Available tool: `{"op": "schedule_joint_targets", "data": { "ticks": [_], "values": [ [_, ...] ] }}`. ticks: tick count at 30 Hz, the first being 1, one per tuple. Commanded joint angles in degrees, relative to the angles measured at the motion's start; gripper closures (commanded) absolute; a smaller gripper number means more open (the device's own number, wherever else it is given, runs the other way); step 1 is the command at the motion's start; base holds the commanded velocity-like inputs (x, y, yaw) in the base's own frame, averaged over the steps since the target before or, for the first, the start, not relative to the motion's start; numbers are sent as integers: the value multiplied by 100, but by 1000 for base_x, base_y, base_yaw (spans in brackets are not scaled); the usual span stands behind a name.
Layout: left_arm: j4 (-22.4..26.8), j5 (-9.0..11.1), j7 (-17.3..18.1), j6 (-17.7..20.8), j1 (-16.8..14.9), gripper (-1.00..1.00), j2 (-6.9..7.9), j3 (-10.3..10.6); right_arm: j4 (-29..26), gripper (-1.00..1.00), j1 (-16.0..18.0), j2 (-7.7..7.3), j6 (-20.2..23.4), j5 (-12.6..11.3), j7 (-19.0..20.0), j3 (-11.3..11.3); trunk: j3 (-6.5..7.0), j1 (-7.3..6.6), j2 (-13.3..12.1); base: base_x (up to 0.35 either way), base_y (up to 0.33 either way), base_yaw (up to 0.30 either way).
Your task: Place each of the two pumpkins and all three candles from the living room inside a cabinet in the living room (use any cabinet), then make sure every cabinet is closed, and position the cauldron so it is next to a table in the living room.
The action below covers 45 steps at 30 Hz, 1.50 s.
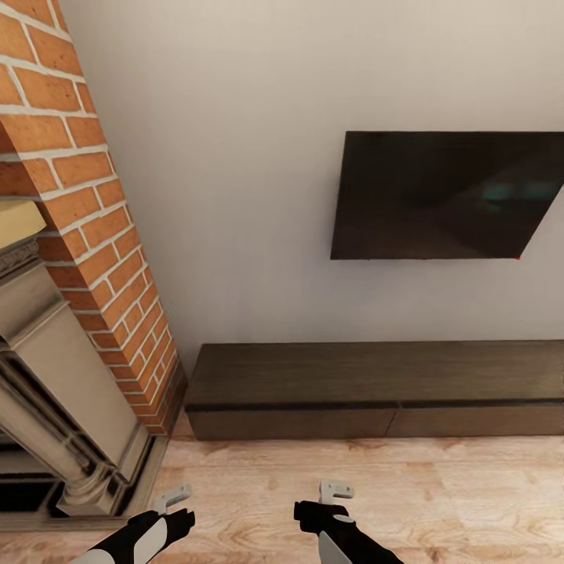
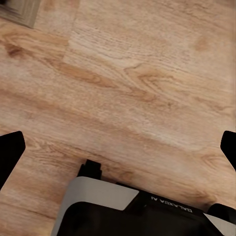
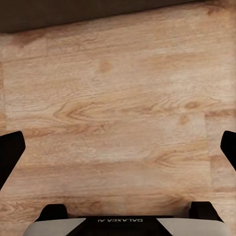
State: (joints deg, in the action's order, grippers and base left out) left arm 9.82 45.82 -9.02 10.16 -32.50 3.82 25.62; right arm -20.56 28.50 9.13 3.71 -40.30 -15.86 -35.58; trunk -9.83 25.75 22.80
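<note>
The long low dark-brown cabinet (image 1: 376,392) stands against the white wall ahead, with its flat drawer fronts shut. A strip of its front edges the right wrist view (image 3: 98,12). My left gripper (image 1: 174,501) and right gripper (image 1: 335,495) hang low over the wood floor in front of it, both open and empty. Each wrist view shows bare planks between widely spread fingers: the left gripper (image 2: 118,147) and the right gripper (image 3: 118,147). The pumpkins, candles, cauldron and table are out of view.
A red brick chimney (image 1: 86,196) with a grey stone fireplace surround (image 1: 55,392) juts out at the left, touching the cabinet's left end. A dark flat screen (image 1: 442,196) hangs on the wall above the cabinet. Wood floor (image 1: 439,493) lies between me and the cabinet.
</note>
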Motion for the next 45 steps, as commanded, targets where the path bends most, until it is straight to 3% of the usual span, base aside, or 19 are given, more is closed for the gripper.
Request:
{"op": "schedule_joint_targets", "data": {
  "ticks": [1,11,15,18,21,24,27,31,34,38,39,40,45],
  "values": [
    [19,50,-27,30,-1,-100,5,48,-14,-100,6,-6,26,-28,-49,-47,-12,3,12,0,0,-1],
    [36,68,34,53,-3,-100,35,48,-10,-100,6,-8,22,-30,-45,-44,-12,3,12,0,0,0],
    [142,89,52,252,-26,-100,101,44,-9,-100,6,-8,15,-42,-41,-32,-12,3,12,0,0,0],
    [675,120,56,1196,-53,-100,290,6,-5,-100,6,-8,-36,-54,-40,-23,-12,3,12,0,0,0],
    [1726,176,51,2193,-57,-100,647,-120,-2,-100,6,-8,-76,-141,-35,-18,-12,3,12,0,0,0],
    [2265,327,50,2627,-55,-100,852,-304,-1,-100,6,-8,-87,-259,-24,-18,-12,3,12,0,0,0],
    [2491,487,49,3025,-58,-100,958,-475,7,-100,6,-8,-89,-324,50,-16,-12,3,12,0,0,0],
    [3056,579,49,3631,-57,-100,1076,-854,69,-100,6,-8,-94,-350,250,-13,-12,3,12,0,0,0],
    [3573,605,51,4238,-19,-100,1114,-1295,136,-100,6,-8,-97,-354,321,-11,-12,3,12,0,0,0],
    [3751,732,56,4558,-6,-100,1123,-1572,163,-100,6,-8,-105,-355,340,-11,-12,3,12,0,0,0],
    [3773,826,56,4602,-4,-100,1128,-1612,167,-100,8,-8,-110,-355,342,-11,-12,3,12,0,0,0],
    [3803,1052,56,4653,-6,-100,1139,-1655,172,-100,7,-12,-158,-360,345,-11,-12,3,12,0,0,0],
    [3831,1380,64,4694,-4,-100,1146,-1682,175,-100,6,-16,-246,-364,346,-10,-12,3,12,0,0,0]
  ]
}}
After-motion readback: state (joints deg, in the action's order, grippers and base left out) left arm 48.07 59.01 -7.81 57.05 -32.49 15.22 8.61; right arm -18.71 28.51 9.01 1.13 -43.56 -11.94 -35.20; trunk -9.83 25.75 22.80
